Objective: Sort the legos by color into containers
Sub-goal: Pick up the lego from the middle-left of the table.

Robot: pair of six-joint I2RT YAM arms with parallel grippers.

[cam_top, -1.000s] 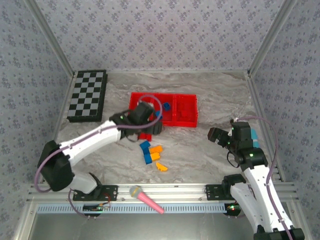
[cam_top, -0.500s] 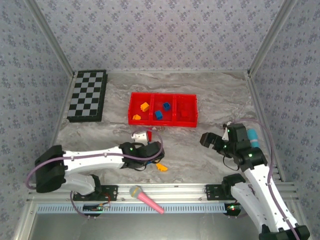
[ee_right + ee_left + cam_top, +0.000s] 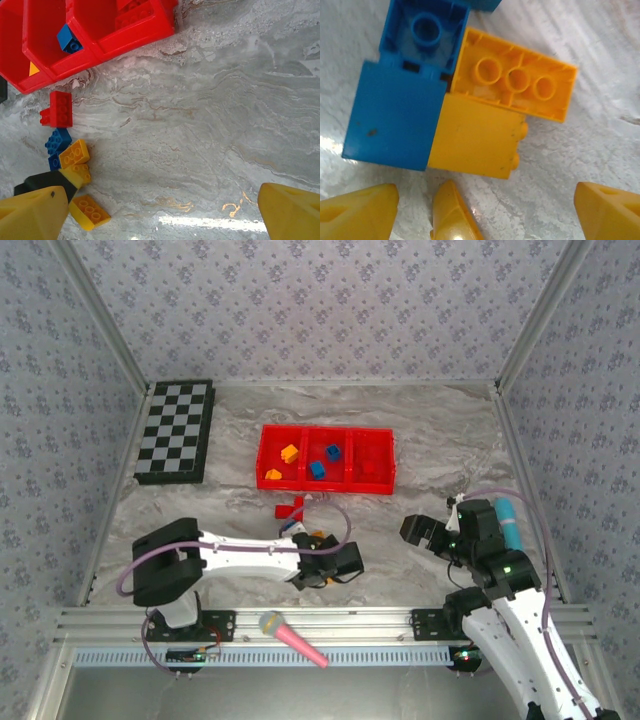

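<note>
The red tray [image 3: 300,432] has three containers: orange legos [image 3: 290,452] on the left, blue legos [image 3: 317,469] in the middle, red ones [image 3: 372,468] on the right. Loose legos lie in front of it: a red brick [image 3: 292,508] [image 3: 60,108], blue bricks [image 3: 395,120] [image 3: 57,142] and orange bricks [image 3: 515,82] [image 3: 75,152]. My left gripper [image 3: 325,565] [image 3: 485,215] hangs open low over this cluster. A small orange piece [image 3: 450,210] lies on the table between its fingers, untouched. My right gripper [image 3: 420,530] [image 3: 160,215] stands open over bare table to the right.
A black-and-white checkerboard [image 3: 175,430] lies at the back left. A pink microphone toy [image 3: 290,635] rests on the front rail. The tray [image 3: 125,40] sits at the upper left of the right wrist view. One more orange brick [image 3: 89,212] lies nearest the front edge.
My left arm has swung from the tray back toward the front edge and come down over the loose bricks. The right gripper has drifted slightly nearer and stays open.
</note>
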